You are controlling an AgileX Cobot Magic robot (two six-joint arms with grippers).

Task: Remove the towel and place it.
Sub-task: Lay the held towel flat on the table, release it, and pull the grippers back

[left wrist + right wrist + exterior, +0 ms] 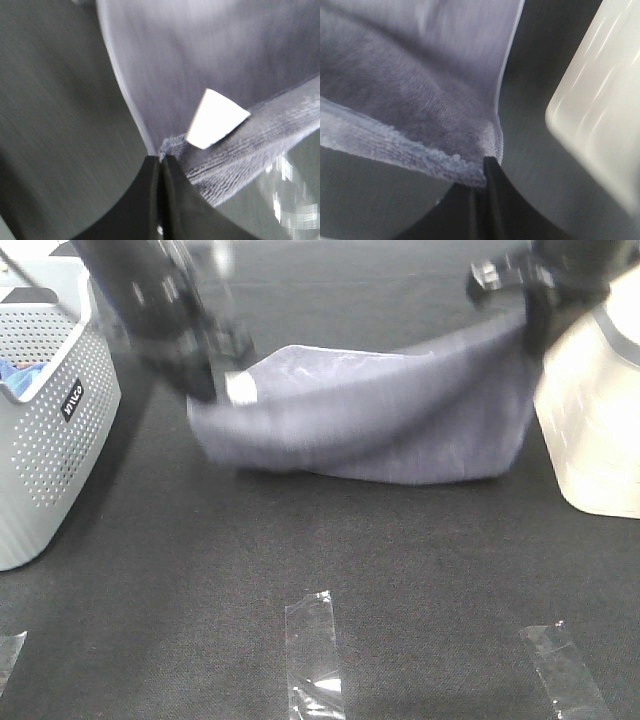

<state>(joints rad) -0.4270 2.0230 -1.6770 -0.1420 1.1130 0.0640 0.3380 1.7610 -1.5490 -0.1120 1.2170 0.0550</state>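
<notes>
The left arm [150, 295] and right arm [560, 270] are bulky, glossy black and blurred, and the left gripper [161, 160] and right gripper [487, 162] each have smooth matte-black fingers, broad and curved behind the jaws, narrowing to thin flat tips at them.

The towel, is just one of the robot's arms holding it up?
No, the towel hangs stretched between both arms: the left gripper pinches one corner and the right gripper pinches another.
</notes>
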